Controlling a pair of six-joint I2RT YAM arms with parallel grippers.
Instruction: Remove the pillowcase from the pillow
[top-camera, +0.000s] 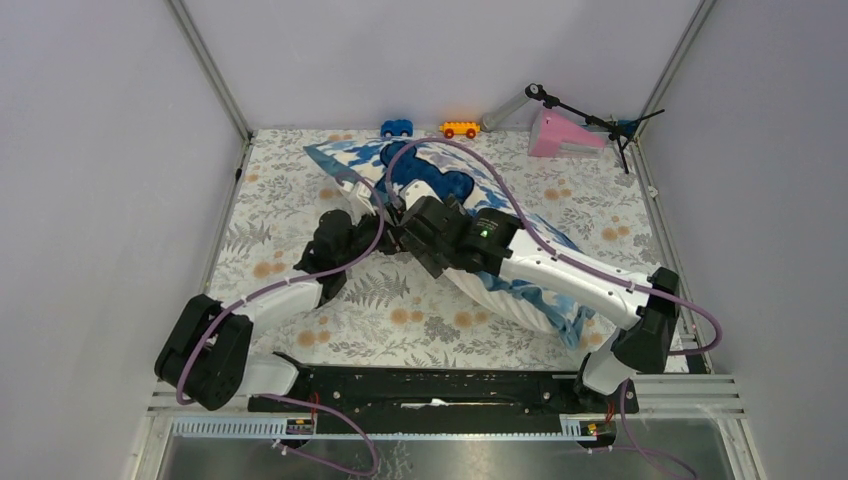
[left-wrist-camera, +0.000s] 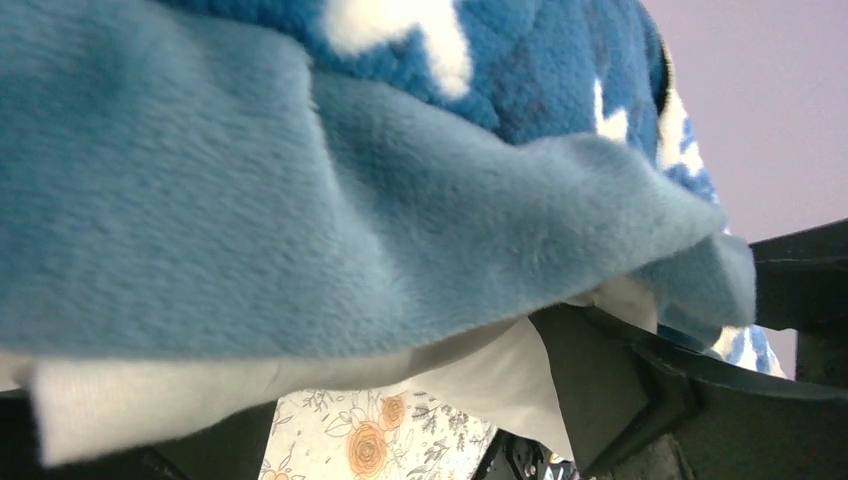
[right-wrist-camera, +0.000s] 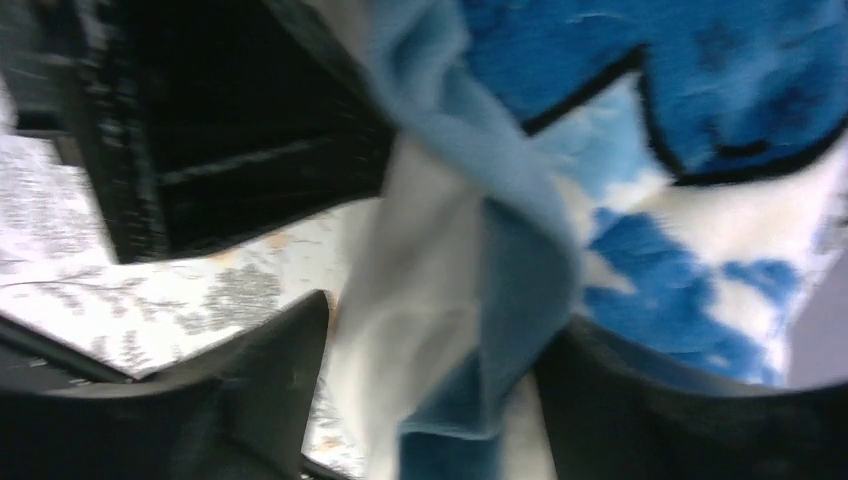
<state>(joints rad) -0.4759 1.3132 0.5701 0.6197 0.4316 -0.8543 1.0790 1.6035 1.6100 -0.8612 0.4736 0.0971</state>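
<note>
Left gripper (left-wrist-camera: 400, 400), right gripper (right-wrist-camera: 440, 380) spread wide, unclenched, astride pillowcase (top-camera: 440, 180) hem (mid-table): poised to pinch, peel it off.

Grey-and-orange floral cloth (top-camera: 420, 320) lies flat as the work surface. Pillowcase (top-camera: 445, 180) is bunched on it, far centre to near right. Along the far edge: blue toy car (top-camera: 396, 128), orange toy car (top-camera: 460, 129) just beside it, pink wedge (top-camera: 560, 135) near the right corner.
</note>
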